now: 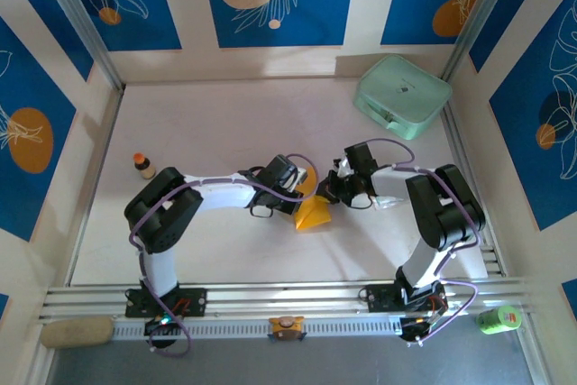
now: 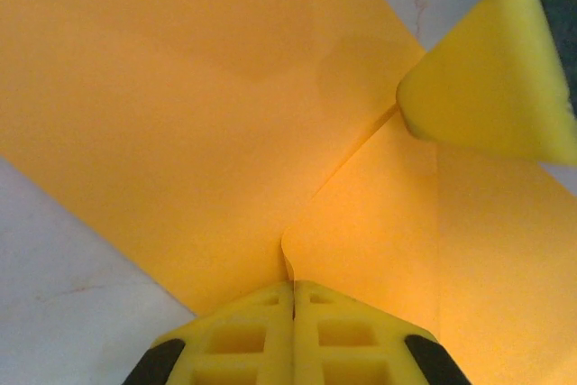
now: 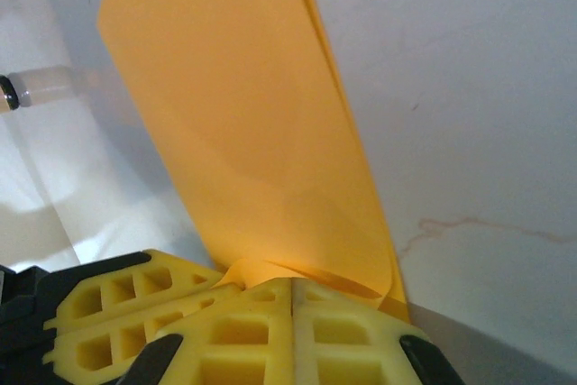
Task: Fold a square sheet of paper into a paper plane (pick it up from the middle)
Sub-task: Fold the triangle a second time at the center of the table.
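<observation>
The square sheet of paper [image 1: 315, 215] is orange-yellow, partly folded, and hangs in a wedge between the two grippers at the table's middle. My left gripper [image 1: 297, 190] is shut on it; in the left wrist view its jaws [image 2: 293, 288] pinch a curled edge where two flaps of the sheet [image 2: 198, 114] meet. My right gripper [image 1: 336, 188] is shut on a folded edge, with the sheet [image 3: 243, 123] rising as a tall strip above the jaws [image 3: 292, 288]. The two grippers almost touch: the right fingers [image 2: 491, 87] and the left fingers [image 3: 117, 313] each show in the other wrist view. The paper plane is out of view.
A mint-green case [image 1: 402, 95] lies at the back right. A small brown bottle with an orange cap [image 1: 142, 165] stands at the left. Metal rails [image 1: 288, 299] run along the near edge, with a green object [image 1: 498, 317] and a beige roll [image 1: 77, 331] beyond them.
</observation>
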### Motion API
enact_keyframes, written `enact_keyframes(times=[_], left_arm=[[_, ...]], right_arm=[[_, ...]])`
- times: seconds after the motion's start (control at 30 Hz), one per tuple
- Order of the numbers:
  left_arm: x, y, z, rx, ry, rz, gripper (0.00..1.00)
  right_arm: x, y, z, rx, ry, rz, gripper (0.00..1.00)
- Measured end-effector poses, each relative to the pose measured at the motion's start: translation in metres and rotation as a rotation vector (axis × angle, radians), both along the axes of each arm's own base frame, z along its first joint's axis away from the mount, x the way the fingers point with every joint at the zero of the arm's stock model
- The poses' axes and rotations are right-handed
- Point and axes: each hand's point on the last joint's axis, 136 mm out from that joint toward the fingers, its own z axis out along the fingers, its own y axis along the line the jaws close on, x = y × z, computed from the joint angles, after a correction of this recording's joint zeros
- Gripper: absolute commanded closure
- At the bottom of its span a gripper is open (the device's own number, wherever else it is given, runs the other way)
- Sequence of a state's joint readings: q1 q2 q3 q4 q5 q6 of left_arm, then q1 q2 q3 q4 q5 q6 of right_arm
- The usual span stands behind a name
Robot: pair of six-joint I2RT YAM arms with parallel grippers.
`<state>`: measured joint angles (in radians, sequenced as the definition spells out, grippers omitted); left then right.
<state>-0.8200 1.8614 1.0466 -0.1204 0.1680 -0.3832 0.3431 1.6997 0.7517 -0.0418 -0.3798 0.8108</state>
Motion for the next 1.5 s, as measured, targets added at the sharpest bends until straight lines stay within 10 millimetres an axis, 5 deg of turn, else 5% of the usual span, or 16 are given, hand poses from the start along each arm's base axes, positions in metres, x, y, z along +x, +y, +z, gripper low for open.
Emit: enact_keyframes(times=[0.23, 0.5, 0.8, 1.23, 1.5], left_arm=[[0.000, 0.000, 0.000, -0.001, 0.002, -0.001, 1.00], [0.000, 0.000, 0.000, -0.002, 0.002, -0.002, 1.00], [0.000, 0.000, 0.000, -0.002, 0.002, -0.002, 1.00], [0.000, -0.001, 0.000, -0.003, 0.002, -0.002, 1.00], [0.000, 0.002, 0.004, 0.010, 0.010, 0.015, 0.64]], right_arm=[[-0.001, -0.005, -0.010, -0.012, 0.023, -0.014, 0.97], [-0.003, -0.005, 0.004, -0.001, -0.002, -0.012, 0.96], [-0.014, 0.017, 0.016, 0.041, -0.024, 0.049, 0.96], [-0.027, 0.019, -0.011, 0.023, 0.041, 0.070, 0.97], [-0.027, 0.020, -0.010, 0.039, 0.033, 0.067, 0.98]])
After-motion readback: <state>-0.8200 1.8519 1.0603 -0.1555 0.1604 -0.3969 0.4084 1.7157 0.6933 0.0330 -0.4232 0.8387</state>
